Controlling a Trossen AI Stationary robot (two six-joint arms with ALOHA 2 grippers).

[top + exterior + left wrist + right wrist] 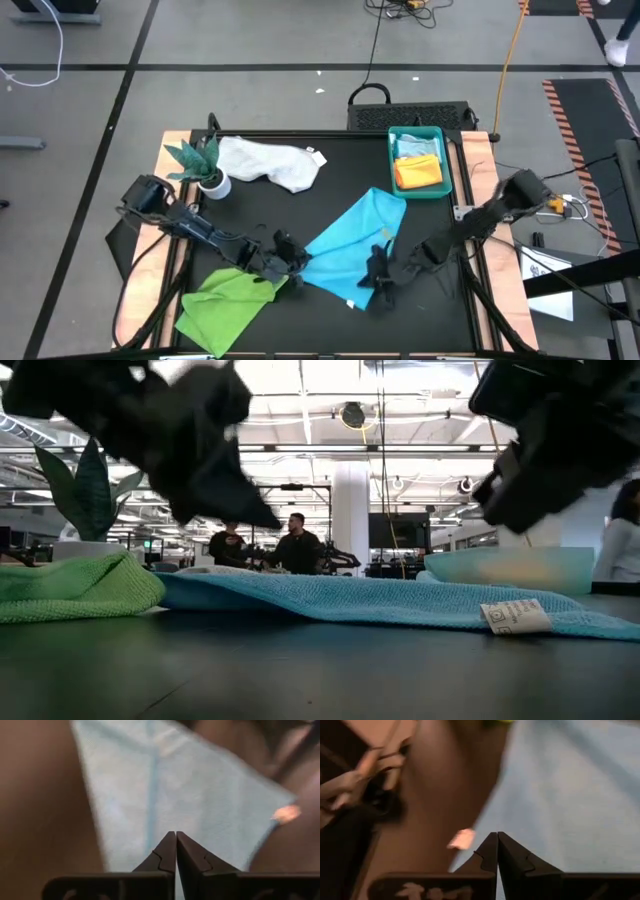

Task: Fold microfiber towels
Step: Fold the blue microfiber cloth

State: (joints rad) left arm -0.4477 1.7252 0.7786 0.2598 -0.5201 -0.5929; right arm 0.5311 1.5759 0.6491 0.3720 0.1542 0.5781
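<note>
Left gripper [296,262]: we see its fingers pressed together, empty, just over the turquoise towel's [352,245] near-left edge.
Right gripper [378,278]: likewise closed, at that towel's near-right edge.
Green towel [222,300]: touching the turquoise towel's left.

Overhead and table-level views share turquoise towel [355,250]; wrists seemingly close.

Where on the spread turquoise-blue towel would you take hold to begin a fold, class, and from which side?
Grip the turquoise-blue towel at its two near-edge corners, coming from above. It lies flat and spread, so only the thin corners give fingers something to pinch. The left gripper and right gripper, both shut, sit near those corners; the tag marks that edge.
</note>
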